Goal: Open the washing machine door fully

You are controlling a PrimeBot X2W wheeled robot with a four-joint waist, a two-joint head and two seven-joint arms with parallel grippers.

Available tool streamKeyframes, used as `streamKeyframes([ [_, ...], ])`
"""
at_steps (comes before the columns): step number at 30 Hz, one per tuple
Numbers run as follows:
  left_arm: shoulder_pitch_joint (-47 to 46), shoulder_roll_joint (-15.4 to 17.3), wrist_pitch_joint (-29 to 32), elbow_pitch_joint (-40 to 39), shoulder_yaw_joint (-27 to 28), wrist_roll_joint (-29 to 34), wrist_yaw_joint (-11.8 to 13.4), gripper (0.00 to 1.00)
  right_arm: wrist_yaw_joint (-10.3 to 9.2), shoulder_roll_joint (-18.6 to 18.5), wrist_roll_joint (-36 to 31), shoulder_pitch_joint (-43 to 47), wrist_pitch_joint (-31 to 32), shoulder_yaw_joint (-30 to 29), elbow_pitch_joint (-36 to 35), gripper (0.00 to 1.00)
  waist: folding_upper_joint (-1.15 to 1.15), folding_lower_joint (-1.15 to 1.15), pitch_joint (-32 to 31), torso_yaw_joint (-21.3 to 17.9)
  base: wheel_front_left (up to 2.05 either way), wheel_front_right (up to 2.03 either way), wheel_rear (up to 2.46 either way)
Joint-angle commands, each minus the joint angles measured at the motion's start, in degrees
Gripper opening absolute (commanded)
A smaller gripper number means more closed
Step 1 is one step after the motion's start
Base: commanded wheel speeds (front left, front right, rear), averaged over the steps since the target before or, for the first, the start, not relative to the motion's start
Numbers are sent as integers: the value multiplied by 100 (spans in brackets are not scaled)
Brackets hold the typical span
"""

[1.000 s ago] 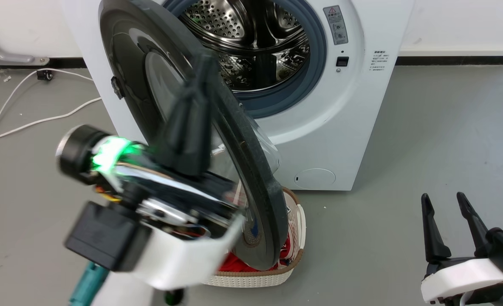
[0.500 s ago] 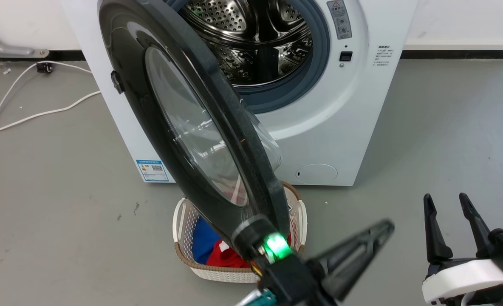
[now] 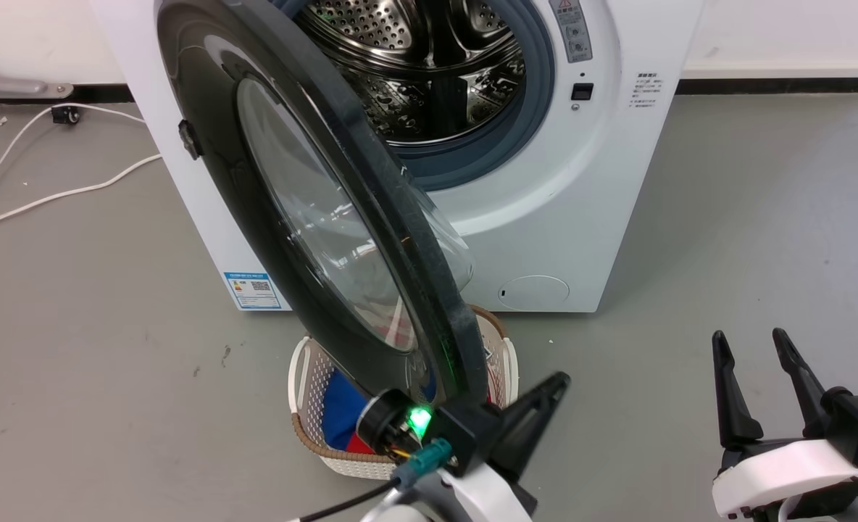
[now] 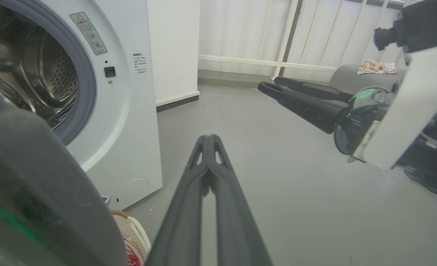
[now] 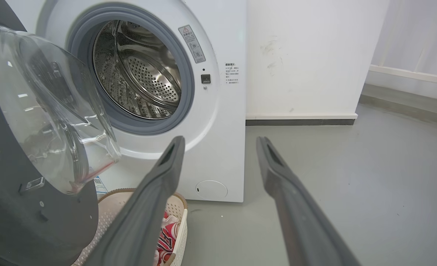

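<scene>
Since a second ago, my left gripper (image 3: 554,383) has come down from the outer face of the washing machine door (image 3: 291,217). In the head view it now sits at bottom centre, just under the door's lower edge, pointing up and to the right. The door stands partly swung out from the washing machine (image 3: 581,203), over a laundry basket (image 3: 300,377). My right gripper (image 3: 749,337) rests at lower right, fingers spread.

Left wrist view: my left gripper (image 4: 208,140) has its fingers pressed together on nothing, aimed at bare grey floor (image 4: 277,192). The door's dark rim (image 4: 37,184) lies close at the left, apart from them.

Right wrist view: my right gripper (image 5: 220,140) is spread, with the door (image 5: 19,214) and its glass bowl window (image 5: 48,111) well to the left.
</scene>
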Motion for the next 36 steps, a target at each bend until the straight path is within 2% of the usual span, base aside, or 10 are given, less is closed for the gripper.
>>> streamKeyframes([
  [1, -124, -27, -86, 162, 95, -33, 92, 0, -1, 8, 2, -55, 9, 17, -7, 100, 0, 0, 11, -25, 0, 0, 0],
  [10, -323, -123, -331, 956, 440, -180, 455, 0, -1, 0, 42, -17, 43, 17, 32, 100, 0, 0, -10, -87, 0, 0, 0],
  [16, -84, 7, -458, 1103, 577, -269, 617, 0, -1, -31, 54, 29, 40, 15, 71, 100, 0, 0, -75, -70, 0, 0, 0],
  [26, 221, 327, -568, 641, 735, -237, 888, 0, -1, -90, 57, 37, 39, -92, 25, 100, 0, 0, -110, 181, 0, 0, 0],
  [36, 599, 596, -533, -44, 745, -154, 1132, 0, -1, -141, 36, 100, 84, -169, -15, 100, 0, 0, -51, 810, 0, 0, 0],
])
